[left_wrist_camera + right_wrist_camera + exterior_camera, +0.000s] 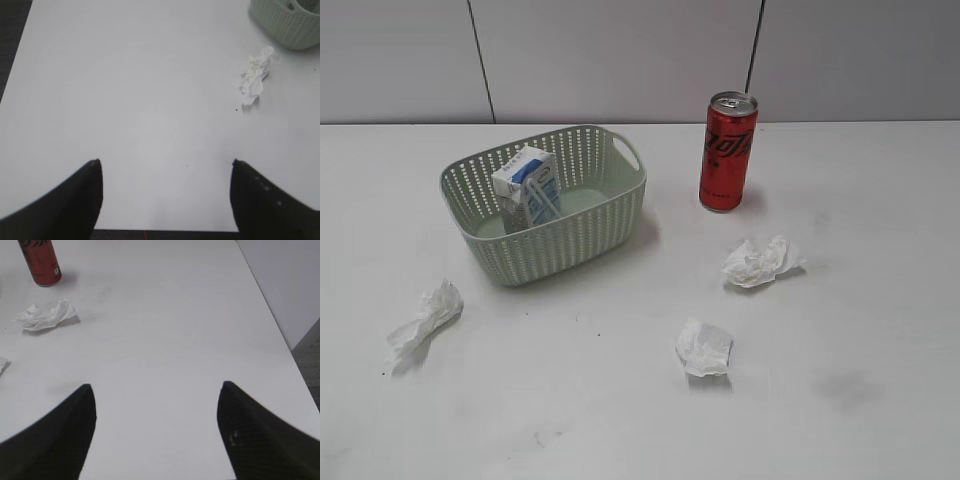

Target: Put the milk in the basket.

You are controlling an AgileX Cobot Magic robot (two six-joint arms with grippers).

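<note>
The milk (pixel 529 187), a small white carton with blue print and a straw on its front, stands tilted inside the pale green perforated basket (pixel 582 237) at the table's back left. A corner of the basket shows in the left wrist view (pixel 280 22). My left gripper (pixel 165 162) is open and empty over bare table, far from the basket. My right gripper (pixel 156 386) is open and empty over bare table at the right. Neither gripper shows in the exterior view.
A tall red soda can (pixel 727 152) stands right of the basket; it also shows in the right wrist view (pixel 41 262). Crumpled tissues lie at the left (pixel 423 322), middle (pixel 705 348) and right (pixel 760 262). The table's right edge (pixel 280 330) is near.
</note>
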